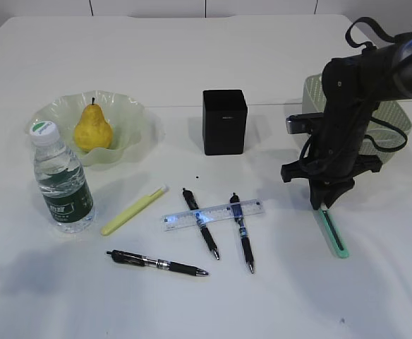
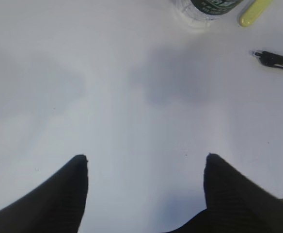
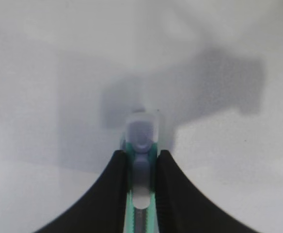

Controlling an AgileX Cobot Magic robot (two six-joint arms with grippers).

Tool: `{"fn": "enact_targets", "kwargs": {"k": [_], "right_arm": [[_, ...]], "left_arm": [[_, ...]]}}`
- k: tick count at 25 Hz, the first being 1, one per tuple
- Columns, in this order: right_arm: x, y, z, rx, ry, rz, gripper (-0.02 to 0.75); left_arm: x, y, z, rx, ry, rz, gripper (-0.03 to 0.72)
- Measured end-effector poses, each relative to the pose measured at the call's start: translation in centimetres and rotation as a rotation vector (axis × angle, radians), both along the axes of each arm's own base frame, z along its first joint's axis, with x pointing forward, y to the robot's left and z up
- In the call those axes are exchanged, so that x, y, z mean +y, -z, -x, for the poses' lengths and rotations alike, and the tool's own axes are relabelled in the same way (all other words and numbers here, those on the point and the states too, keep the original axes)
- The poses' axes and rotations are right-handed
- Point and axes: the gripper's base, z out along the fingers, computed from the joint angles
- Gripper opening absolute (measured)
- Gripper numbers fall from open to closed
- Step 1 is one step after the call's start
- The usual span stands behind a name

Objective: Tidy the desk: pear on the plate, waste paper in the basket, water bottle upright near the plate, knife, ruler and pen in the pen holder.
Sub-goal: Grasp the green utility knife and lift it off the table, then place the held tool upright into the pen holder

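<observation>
Three pens (image 1: 158,263), one ruler (image 1: 214,213), two knives (image 1: 332,232)

Three black pens (image 1: 158,263), two utility knives (image 1: 132,210), one ruler (image 1: 213,213), one pear (image 1: 92,128), one water bottle (image 1: 62,180)

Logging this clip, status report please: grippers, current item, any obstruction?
Right gripper fingers pinching green knife on desk. Left gripper open, empty. Pen holder path unobstructed.
</observation>
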Motion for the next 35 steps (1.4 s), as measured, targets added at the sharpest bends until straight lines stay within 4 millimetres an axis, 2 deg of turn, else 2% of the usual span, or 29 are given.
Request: {"fn": "enact_targets", "kwargs": {"k": [8, 13, 22, 27, 35], "right_arm": [[0.0, 0.0, 0.1, 0.010, 0.001, 0.002, 0.106], [0.1, -1.2, -0.5, 0.007, 0.005, 0.001, 0.106], [0.8, -4.9, -1.9, -0.090, 0.017, -0.068, 0.105], [1.1, -8.1, -2.6, -0.207, -0.004, -0.111, 0.105], [2.3, -11.7, -4.7, -0.412, -0.055, -0.218, 0.105]], "left_arm": [[0.0, 0.0, 0.0, 0.000, 0.000, 0.000, 0.527], [0.0, 0.0, 0.0, 0.000, 0.000, 0.001, 0.527], [0.0, 0.0, 0.0, 0.000, -0.001, 0.002, 0.527], [0.0, 0.0, 0.0, 0.000, -0.001, 0.002, 0.527], [0.0, 0.0, 0.0, 0.000, -0.001, 0.002, 0.527]]}}
